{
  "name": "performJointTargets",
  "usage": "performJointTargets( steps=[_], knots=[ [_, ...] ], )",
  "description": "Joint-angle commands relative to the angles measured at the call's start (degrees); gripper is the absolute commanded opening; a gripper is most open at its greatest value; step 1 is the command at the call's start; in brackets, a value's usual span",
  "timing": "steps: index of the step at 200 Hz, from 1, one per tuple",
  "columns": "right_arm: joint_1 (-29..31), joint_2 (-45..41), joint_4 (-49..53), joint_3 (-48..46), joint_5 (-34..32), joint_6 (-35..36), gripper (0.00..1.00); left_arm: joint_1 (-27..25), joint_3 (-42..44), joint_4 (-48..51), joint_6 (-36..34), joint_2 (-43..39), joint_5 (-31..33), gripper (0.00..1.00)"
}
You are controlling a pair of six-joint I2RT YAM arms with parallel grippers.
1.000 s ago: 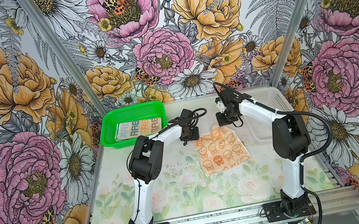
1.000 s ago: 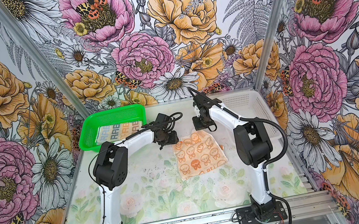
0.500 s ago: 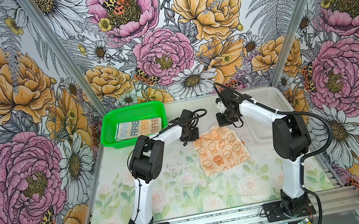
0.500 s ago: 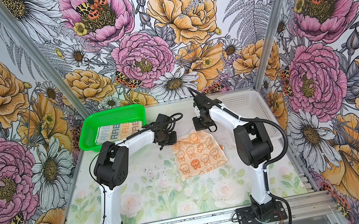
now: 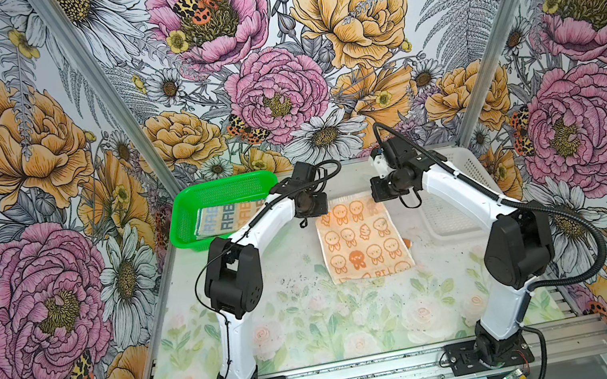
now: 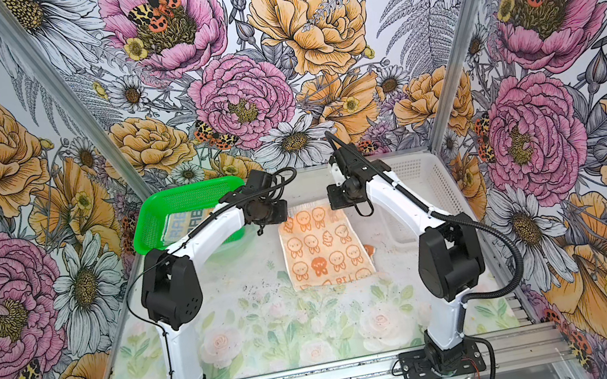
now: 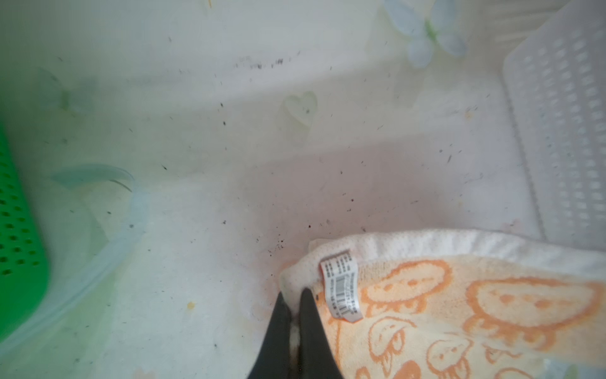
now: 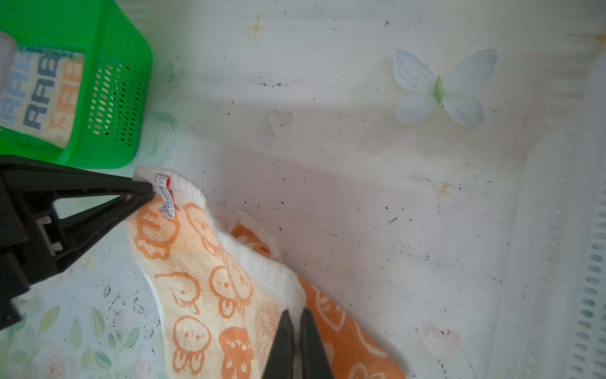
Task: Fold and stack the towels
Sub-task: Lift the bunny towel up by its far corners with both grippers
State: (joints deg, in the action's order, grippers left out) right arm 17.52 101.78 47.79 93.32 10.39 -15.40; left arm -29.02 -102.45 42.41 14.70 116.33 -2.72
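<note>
My left gripper (image 7: 294,297) is clamped on a far corner of the orange towel (image 5: 363,237), right beside its label (image 7: 341,288); my right gripper (image 8: 296,315) is pinched tight on the other far corner. The towel is held up by its far edge, with part of it bunched underneath, and the cream RABBIT towel (image 5: 228,217) sits in the green basket (image 5: 183,220)
</note>
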Motion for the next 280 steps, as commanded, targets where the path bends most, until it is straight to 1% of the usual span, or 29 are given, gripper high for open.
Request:
performJointTargets(
  steps=[1, 20, 23, 38, 54, 70, 101, 104, 116, 137, 153, 170, 189, 204, 215, 228, 240, 255, 280],
  knots=[
    [-0.95, -6.06, -0.86, 4.04, 0.40, -1.39, 0.00, 0.79, -4.57, 0.28, -2.58, -8.36, 3.90, 0.00],
    [-1.43, -9.53, -0.75, 6.32, 0.50, -1.61, 0.00, 0.81, -7.21, 0.35, -3.47, -11.47, 5.73, 0.00],
    [-1.52, -10.07, -0.76, 6.69, 0.57, -1.59, 0.00, 0.80, -7.63, 0.35, -3.72, -13.57, 5.88, 0.00],
    [-1.74, -12.61, -0.77, 8.43, 1.24, -1.42, 0.00, 0.80, -9.36, 0.27, -4.11, -16.51, 6.72, 0.00],
    [-1.80, -15.31, -0.77, 10.13, 2.44, -1.04, 0.00, 0.56, -10.24, 0.27, -4.82, -19.74, 7.23, 0.00],
    [-1.78, -18.41, -0.77, 11.08, 4.38, -0.90, 0.00, -0.55, -9.92, 0.17, -6.20, -23.48, 9.14, 0.00],
    [-1.78, -25.20, -0.74, 11.62, 8.85, -0.01, 0.00, -5.86, -7.83, 0.16, -9.85, -31.48, 14.27, 0.00],
    [-1.71, -25.94, -0.74, 11.63, 9.38, 0.18, 0.00, -6.60, -7.47, 0.13, -10.12, -32.38, 16.52, 0.00],
    [-1.66, -28.87, -0.68, 11.54, 11.26, 0.69, 0.00, -9.57, -6.12, 0.06, -10.65, -35.83, 20.49, 0.00],
    [-1.63, -33.36, -0.51, 12.18, 14.46, 1.07, 0.00, -14.66, -5.06, 0.18, -9.95, -41.47, 25.83, 0.00],
    [-1.69, -35.42, 0.05, 13.98, 15.92, 0.74, 0.00, -17.43, -5.83, 0.24, -8.39, -44.75, 26.98, 0.00],
    [-1.82, -35.82, 0.87, 16.38, 15.93, -0.69, 0.00, -18.09, -7.23, 0.19, -6.63, -46.58, 26.81, 0.00],
    [-2.23, -34.24, 1.72, 18.50, 14.81, -2.74, 0.00, -16.64, -8.45, 0.32, -6.85, -45.95, 26.07, 0.00],
    [-2.78, -31.76, 2.36, 19.27, 13.89, -4.50, 0.00, -13.20, -7.98, 0.34, -6.22, -44.71, 23.86, 0.00],
    [-3.51, -29.46, 3.04, 19.34, 13.21, -5.62, 0.00, -8.99, -7.04, 0.25, -4.47, -43.48, 20.15, 0.00],
    [-4.73, -25.95, 3.63, 18.51, 12.38, -6.74, 0.00, -3.19, -5.04, -0.44, -2.33, -41.46, 13.74, 0.00],
    [-6.47, -22.60, 3.54, 17.12, 12.96, -7.86, 0.00, 0.48, -3.58, -0.98, -1.35, -38.69, 9.34, 0.00],
    [-8.02, -17.35, 3.37, 15.68, 14.47, -7.64, 0.00, 2.32, -1.67, -2.49, -2.06, -35.07, 7.94, 0.00],
    [-9.26, -7.98, 2.92, 15.86, 13.39, -5.48, 0.00, 4.58, 0.28, -4.79, -2.82, -27.77, 5.58, 0.00]
  ],
)
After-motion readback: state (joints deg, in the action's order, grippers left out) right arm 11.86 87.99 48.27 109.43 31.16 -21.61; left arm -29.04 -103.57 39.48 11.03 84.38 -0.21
